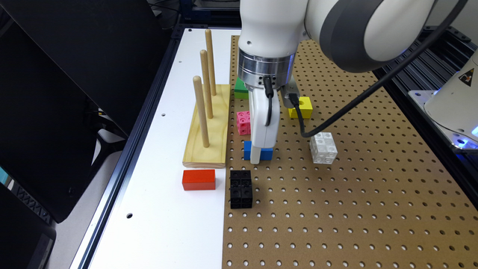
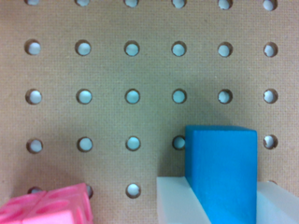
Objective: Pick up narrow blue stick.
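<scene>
The narrow blue stick [image 1: 267, 154] lies flat on the brown pegboard [image 1: 336, 209], just to the exterior view's right of the wooden peg stand. My gripper [image 1: 257, 157] stands straight down over it, its white body covering the stick's middle. In the wrist view the blue stick [image 2: 219, 158] sits between my two pale fingers [image 2: 175, 203], which press against its two long sides, so the gripper [image 2: 222, 203] is shut on it. The stick still rests on the board.
A wooden base with three upright pegs [image 1: 207, 127] stands close beside the gripper. Around it are a red block [image 1: 198, 179], a black cube block [image 1: 241, 188], a pink block [image 1: 243, 122], a clear block [image 1: 323, 147], a yellow block [image 1: 301, 107] and a green block [image 1: 241, 90].
</scene>
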Available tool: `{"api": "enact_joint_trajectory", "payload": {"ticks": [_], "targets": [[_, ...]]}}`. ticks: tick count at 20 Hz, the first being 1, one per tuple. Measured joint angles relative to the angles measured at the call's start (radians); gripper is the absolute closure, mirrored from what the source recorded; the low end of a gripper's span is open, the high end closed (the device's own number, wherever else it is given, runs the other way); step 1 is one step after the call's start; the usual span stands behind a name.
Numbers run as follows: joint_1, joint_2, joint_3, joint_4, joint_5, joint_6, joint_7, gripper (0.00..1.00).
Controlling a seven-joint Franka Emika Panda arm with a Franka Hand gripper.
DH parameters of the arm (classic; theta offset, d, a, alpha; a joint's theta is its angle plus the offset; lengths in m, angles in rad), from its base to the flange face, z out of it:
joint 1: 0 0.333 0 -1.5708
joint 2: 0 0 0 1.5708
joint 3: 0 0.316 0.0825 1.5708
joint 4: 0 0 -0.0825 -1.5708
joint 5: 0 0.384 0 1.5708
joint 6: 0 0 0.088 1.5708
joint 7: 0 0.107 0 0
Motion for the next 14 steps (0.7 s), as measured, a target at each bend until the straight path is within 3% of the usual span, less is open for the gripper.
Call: {"api": "enact_joint_trajectory", "payload": {"ticks": [14], "targets": [[0.0, -0.009, -0.005, -0.002, -0.001, -0.005, 0.0, 1.0]]}}
